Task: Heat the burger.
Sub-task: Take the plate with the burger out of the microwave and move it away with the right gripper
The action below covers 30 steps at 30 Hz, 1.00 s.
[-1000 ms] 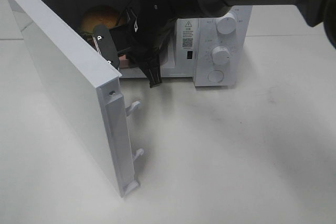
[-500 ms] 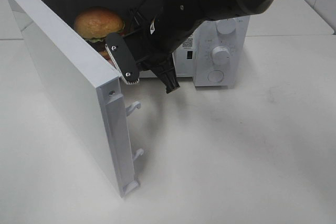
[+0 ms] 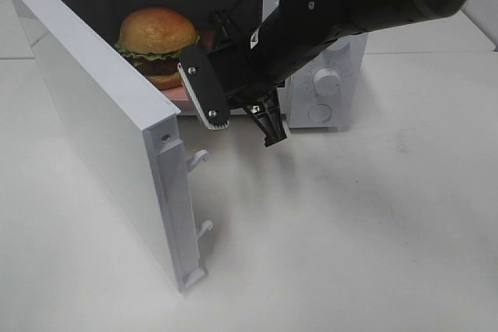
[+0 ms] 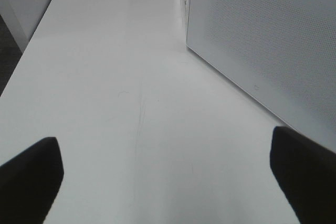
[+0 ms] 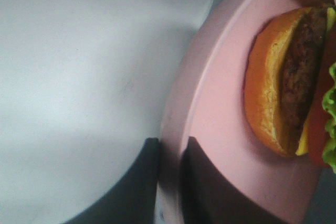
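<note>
The high view shows one microwave with its door swung open and one burger inside it on one pink plate. Only the right wrist view shows the right gripper pinched on the plate's rim. Only the left wrist view shows the left gripper, jaws spread wide and empty over the table beside the microwave.

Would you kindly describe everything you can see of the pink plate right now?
The pink plate is round, smooth and matte, plastic-looking, with a low raised rim. It carries the burger, sitting upright, and lies inside the open microwave. The right gripper is shut on its rim, one dark finger on each face. In the high view only a sliver shows beneath the burger.
</note>
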Tool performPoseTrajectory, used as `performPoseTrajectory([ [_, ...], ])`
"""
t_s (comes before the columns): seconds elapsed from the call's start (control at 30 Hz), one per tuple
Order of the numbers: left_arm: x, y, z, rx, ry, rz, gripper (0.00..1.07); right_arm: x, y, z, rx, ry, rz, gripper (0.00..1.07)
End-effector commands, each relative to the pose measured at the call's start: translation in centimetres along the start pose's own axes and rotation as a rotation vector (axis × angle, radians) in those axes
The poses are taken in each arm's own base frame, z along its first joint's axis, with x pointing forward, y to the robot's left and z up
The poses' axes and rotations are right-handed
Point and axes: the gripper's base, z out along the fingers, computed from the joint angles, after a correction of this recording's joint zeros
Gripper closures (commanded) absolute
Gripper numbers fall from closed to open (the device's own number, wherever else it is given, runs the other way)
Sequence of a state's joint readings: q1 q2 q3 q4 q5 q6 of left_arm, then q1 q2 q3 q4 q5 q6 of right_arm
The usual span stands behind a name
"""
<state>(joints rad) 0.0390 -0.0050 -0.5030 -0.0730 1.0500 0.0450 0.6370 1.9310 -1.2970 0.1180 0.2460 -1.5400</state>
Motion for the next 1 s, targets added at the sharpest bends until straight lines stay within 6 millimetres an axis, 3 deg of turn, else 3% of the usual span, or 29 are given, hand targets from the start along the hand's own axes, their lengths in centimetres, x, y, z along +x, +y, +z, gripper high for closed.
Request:
performPoseTrajectory([
  [0.03,0.1,0.0,-0.2,-0.005,-0.029,-0.001,0.07,0.2,-1.2,-1.7,0.116,-0.012,0.0,1.07],
  [1.0,0.1,0.0,-0.2,-0.005,-0.029,0.0,0.07,0.5,4.4,-7.9,0.121,-0.045,0.013,1.07],
])
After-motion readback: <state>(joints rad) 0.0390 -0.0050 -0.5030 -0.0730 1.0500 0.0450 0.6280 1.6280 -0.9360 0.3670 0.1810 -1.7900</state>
